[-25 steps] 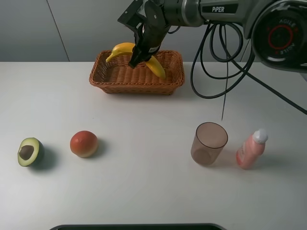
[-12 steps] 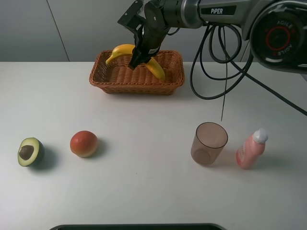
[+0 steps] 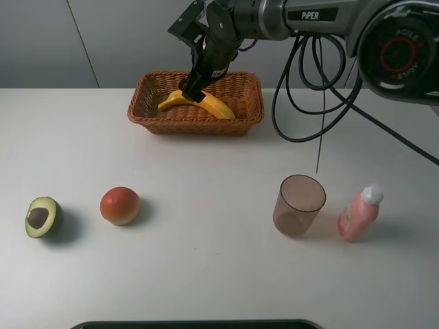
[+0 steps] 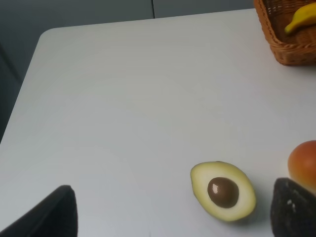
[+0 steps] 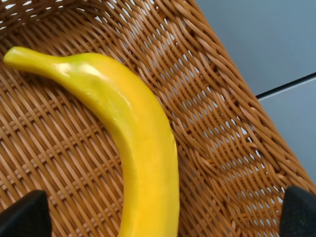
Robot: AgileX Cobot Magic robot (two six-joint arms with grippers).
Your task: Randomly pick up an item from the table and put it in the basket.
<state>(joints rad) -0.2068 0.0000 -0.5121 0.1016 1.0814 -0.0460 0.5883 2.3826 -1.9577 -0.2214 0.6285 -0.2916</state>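
Observation:
The yellow banana (image 3: pixel 202 103) lies flat inside the reddish-brown wicker basket (image 3: pixel 199 123) at the back of the white table (image 3: pixel 206 267). My right gripper (image 3: pixel 194 86) hangs just above the banana, open and empty. In the right wrist view the banana (image 5: pixel 133 133) rests on the basket's weave (image 5: pixel 222 123), with the right gripper (image 5: pixel 158 217) open wide on either side of it. My left gripper (image 4: pixel 170 217) is open and empty, low over the table near the avocado. The left wrist view also shows the banana's tip (image 4: pixel 301 19) in the basket's corner (image 4: pixel 291 49).
A halved green avocado (image 3: pixel 43 216) and a round red-orange fruit (image 3: pixel 120 205) sit at the front left; both show in the left wrist view, the avocado (image 4: pixel 223 190) and the fruit (image 4: pixel 303 160). A translucent brown cup (image 3: pixel 299 204) and a pink bottle (image 3: pixel 359 213) stand at the front right.
The banana was held tilted above the basket in my right gripper. The gripper has opened and the banana has dropped flat into the basket.

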